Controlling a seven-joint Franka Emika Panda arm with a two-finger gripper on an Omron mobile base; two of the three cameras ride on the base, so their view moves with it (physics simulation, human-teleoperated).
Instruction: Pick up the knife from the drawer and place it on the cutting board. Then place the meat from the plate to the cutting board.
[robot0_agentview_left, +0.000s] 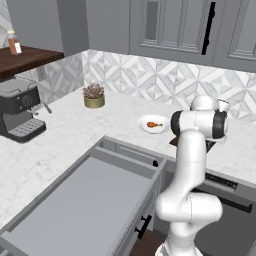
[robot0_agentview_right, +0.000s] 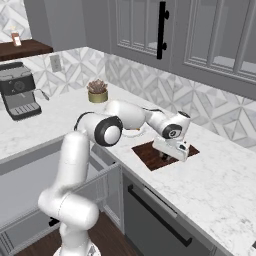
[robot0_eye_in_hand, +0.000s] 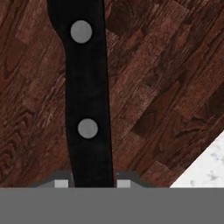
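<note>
My gripper (robot0_eye_in_hand: 92, 183) is shut on the knife (robot0_eye_in_hand: 87, 109), whose black handle with two grey rivets runs up between the finger tips. Right under it lies the dark reddish-brown cutting board (robot0_eye_in_hand: 166, 87). From the right base view, the gripper (robot0_agentview_right: 167, 156) hangs low over the cutting board (robot0_agentview_right: 149, 152) on the counter; the blade is hidden. The small white plate (robot0_agentview_left: 153, 124) holds the orange-brown meat (robot0_agentview_left: 154, 124), just left of the arm. The wide grey drawer (robot0_agentview_left: 85, 205) stands pulled out, its floor bare.
A coffee machine (robot0_agentview_left: 20, 112) stands at the counter's left and a small potted plant (robot0_agentview_left: 93, 96) sits near the backsplash. White marble counter (robot0_eye_in_hand: 205, 166) shows beside the board's edge. A dark appliance front with a bar handle (robot0_agentview_right: 160, 215) is below the board.
</note>
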